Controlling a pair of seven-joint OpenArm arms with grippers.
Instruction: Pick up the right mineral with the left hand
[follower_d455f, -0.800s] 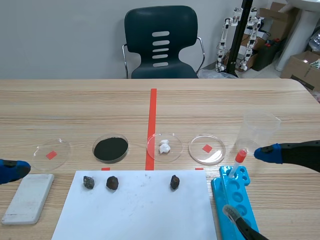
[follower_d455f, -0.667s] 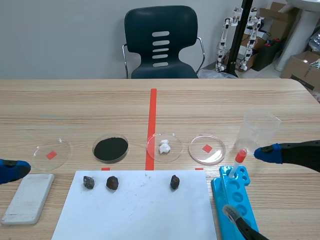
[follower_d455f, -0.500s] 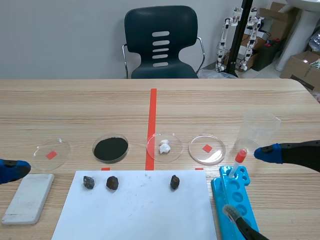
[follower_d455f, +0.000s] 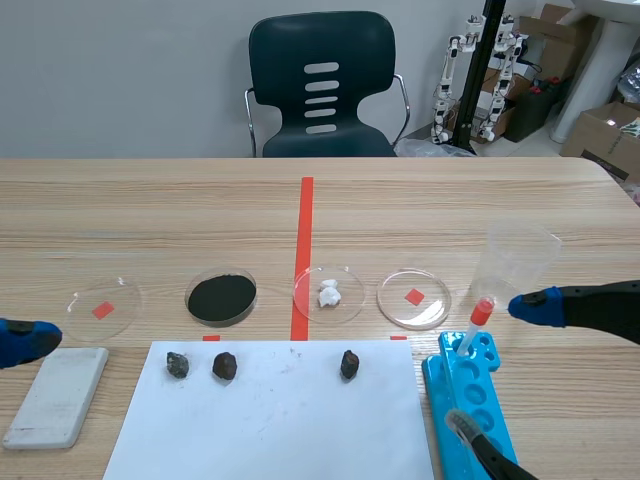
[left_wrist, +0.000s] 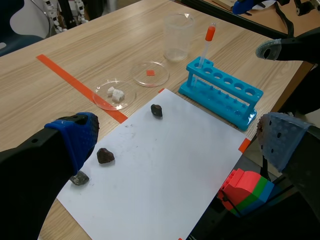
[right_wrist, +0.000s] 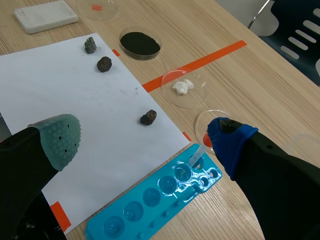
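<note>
A pale wooden table (follower_d455f: 150, 200) runs away from us toward a dark chair (follower_d455f: 322, 85) at twelve o'clock, and a white sheet of paper (follower_d455f: 280, 420) lies at its near edge. Three dark minerals sit in a row along the sheet's far side. The right mineral (follower_d455f: 349, 364) stands well apart from the other two, at three o'clock of them and about six o'clock of the dish of white lumps (follower_d455f: 328, 293). Nothing touches it.

Our left gripper (left_wrist: 180, 135) hangs at nine o'clock of the sheet, near the pale block (follower_d455f: 58, 395), its fingers spread wide with nothing between them. In its wrist view the right mineral lies ahead, well off. Our right gripper (right_wrist: 144, 139) is likewise spread and empty, at three o'clock by the blue tube rack (follower_d455f: 470, 400).

We judge the pick not yet begun; the step in hand is the approach. The next move calls for the left arm to cross toward three o'clock, clearing the two nearer minerals. It should then centre its spread fingers over the right mineral, descend until the pads flank it, and close. The stone looks small and irregular, so we would keep the pads low, near the paper.
</note>
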